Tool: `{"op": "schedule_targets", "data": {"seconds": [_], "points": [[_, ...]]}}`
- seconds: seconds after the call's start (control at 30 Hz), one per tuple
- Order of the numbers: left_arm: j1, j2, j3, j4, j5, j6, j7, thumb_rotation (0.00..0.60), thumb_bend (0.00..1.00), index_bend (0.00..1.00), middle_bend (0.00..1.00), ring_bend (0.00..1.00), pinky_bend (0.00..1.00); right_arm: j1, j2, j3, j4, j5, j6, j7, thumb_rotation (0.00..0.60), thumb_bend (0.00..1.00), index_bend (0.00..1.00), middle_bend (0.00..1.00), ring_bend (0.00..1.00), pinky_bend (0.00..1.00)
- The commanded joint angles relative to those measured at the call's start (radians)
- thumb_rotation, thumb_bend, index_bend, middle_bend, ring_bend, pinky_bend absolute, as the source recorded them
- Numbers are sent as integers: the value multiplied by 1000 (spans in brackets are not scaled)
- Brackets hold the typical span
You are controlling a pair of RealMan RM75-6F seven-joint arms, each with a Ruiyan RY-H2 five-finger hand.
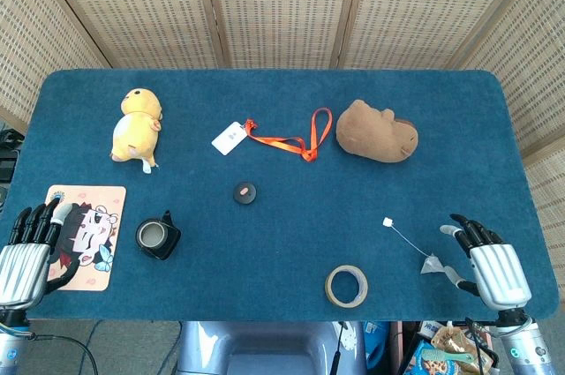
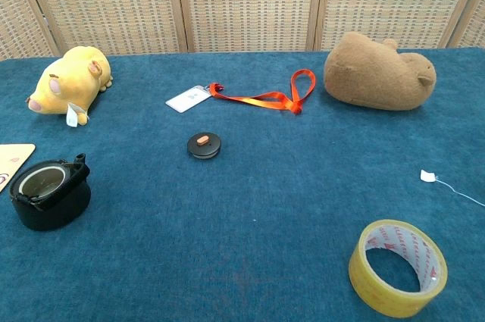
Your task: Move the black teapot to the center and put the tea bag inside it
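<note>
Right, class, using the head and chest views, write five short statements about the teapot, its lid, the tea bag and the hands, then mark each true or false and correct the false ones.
1. The black teapot stands open, without its lid. True.
2. The lid sits on the teapot. False: it lies on the table cloth apart from the pot, nearer the middle.
3. The tea bag lies just beside the right hand. True.
4. The left hand holds the teapot. False: it holds nothing and is over the picture mat, apart from the pot.
5. The tape roll is stacked on the brown plush. False: it lies on the cloth by the near edge.
</note>
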Motion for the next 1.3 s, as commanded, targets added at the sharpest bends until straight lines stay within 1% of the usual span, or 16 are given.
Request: {"op": "schedule_targets", "data": {"seconds": [0.03,0.37,0.7,1.07,1.13,1.3], "points": [[1,1,-1,0,2,-1,-1,600,302,0,0,0,0,0,-2,1,2,1,2,1,600,365,322,275,250,411],[0,-1,-6,9,4,-15,-7,600,302,0,0,0,0,-5,-7,4,5,4,15,-1,600,366,322,275,250,411],[-26,-40,-28,63,-52,-82,-4,600,304,0,0,0,0,-10,-13,6,16,13,23,8,600,365,322,275,250,411],[-121,-157,-43,179,-140,-271,49,600,305,0,0,0,0,-17,-14,8,25,22,30,17,600,366,321,275,250,411],[-136,-186,-48,207,-154,-295,52,600,305,0,0,0,0,-20,-13,8,25,24,34,18,600,366,322,275,250,411],[-154,-245,-58,269,-167,-309,51,600,305,0,0,0,0,-28,-11,7,26,24,43,21,600,365,322,275,250,411]]}}
